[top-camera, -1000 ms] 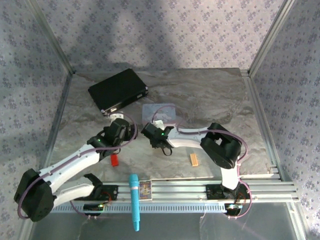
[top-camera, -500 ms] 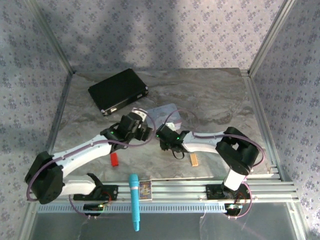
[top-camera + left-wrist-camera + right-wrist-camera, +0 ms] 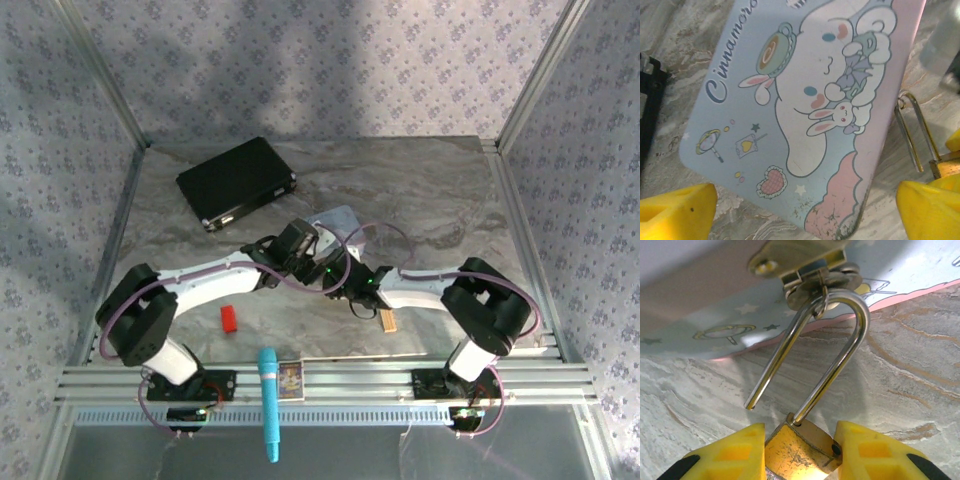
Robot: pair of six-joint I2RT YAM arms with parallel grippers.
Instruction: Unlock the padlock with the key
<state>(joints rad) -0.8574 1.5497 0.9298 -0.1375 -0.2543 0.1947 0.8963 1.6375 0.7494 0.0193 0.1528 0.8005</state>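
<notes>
The tiny brass padlock [image 3: 795,454], one leg of its steel shackle [image 3: 840,355] free, hangs from the hasp [image 3: 800,260] of the pastel cartoon tin box [image 3: 790,100], mid-way across the marbled grey worktop [image 3: 440,200]. The right hand [image 3: 799,436] pinches its body; the left hand [image 3: 805,205] is spread above the tin. It is likely light, rigid and slick: grip the flat sides.

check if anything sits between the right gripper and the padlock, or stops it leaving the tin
Nothing between them: the right gripper clamps the padlock by its brass body. The shackle is open, one end free, but hooked through the ring on the hasp of the tin, which holds it there.
</notes>
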